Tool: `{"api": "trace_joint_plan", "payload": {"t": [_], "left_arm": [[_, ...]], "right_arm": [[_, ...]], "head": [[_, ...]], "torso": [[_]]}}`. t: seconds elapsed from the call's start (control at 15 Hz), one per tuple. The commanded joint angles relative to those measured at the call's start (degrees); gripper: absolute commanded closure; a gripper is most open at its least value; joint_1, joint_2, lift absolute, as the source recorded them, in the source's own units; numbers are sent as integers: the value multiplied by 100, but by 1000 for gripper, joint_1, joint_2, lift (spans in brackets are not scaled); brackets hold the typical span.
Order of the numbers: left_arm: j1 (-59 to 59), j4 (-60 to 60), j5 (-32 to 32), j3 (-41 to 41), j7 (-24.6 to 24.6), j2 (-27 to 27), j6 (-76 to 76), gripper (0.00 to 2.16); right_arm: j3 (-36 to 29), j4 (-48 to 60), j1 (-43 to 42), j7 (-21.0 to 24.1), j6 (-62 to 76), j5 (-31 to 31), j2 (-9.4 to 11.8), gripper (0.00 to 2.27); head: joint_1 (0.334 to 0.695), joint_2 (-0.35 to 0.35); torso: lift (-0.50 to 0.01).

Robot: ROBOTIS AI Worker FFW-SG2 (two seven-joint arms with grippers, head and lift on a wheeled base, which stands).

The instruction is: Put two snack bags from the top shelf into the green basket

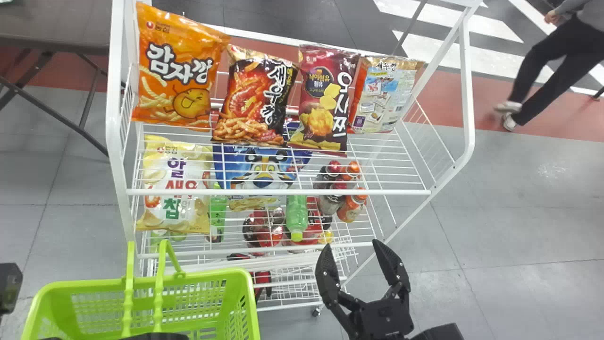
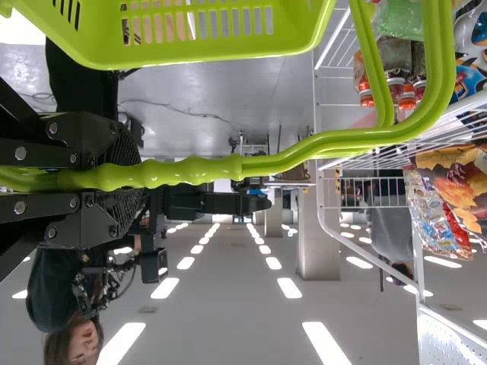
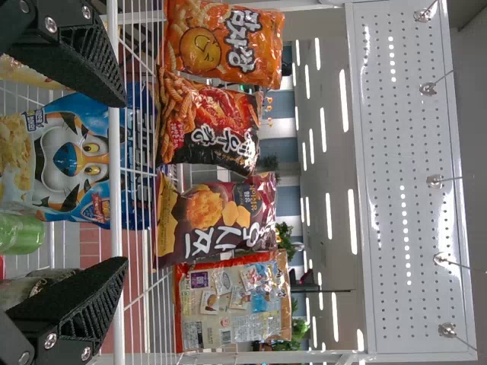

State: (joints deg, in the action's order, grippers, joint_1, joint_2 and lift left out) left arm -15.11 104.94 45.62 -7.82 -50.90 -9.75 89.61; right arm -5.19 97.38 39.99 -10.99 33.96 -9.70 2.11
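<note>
Four snack bags stand in a row on the top shelf [image 1: 278, 192]: an orange bag [image 1: 179, 71], a black shrimp bag [image 1: 257, 97], a maroon bag [image 1: 325, 99] and a silver-and-orange bag [image 1: 384, 94]. In front of the rack, low and right of centre, my right gripper [image 1: 351, 252] is open and empty. In the right wrist view, my right gripper [image 3: 125, 181] faces the shelf, apart from the maroon bag [image 3: 217, 217]. The green basket [image 1: 250, 302] is at the lower left. In the left wrist view, my left gripper [image 2: 114, 175] is shut on the basket's handle [image 2: 198, 171].
Below the top shelf are a yellow chip bag [image 1: 174, 189], a blue cereal bag [image 1: 262, 172] and several bottles [image 1: 296, 217]. The rack's white post [image 1: 117, 118] rises at its left side. A dark table [image 1: 56, 28] stands at the far left.
</note>
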Motion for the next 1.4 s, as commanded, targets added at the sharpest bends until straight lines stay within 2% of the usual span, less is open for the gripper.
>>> {"api": "trace_joint_plan", "payload": {"t": [0.0, 0.67, 1.13, 1.33], "left_arm": [[8, 0, 0, 9, 1, 0, 42, 2145], [8, 9, -9, 44, 1, 0, 42, 2145], [-28, 71, 0, 26, 1, 0, 42, 2145], [-36, 97, 0, 61, 10, 0, 42, 2145]], "right_arm": [[0, 0, 0, 1, 0, -6, 0, 76], [62, 44, -176, 27, -229, -6, 0, 76], [589, 150, -1468, 352, -1846, 73, 0, 93], [914, -70, -2118, 598, -2303, 109, -9, 93]], "head": [[695, -350], [695, -350], [695, -350], [695, -280]], "torso": [[-1], [-1], [-1], [-1]]}}
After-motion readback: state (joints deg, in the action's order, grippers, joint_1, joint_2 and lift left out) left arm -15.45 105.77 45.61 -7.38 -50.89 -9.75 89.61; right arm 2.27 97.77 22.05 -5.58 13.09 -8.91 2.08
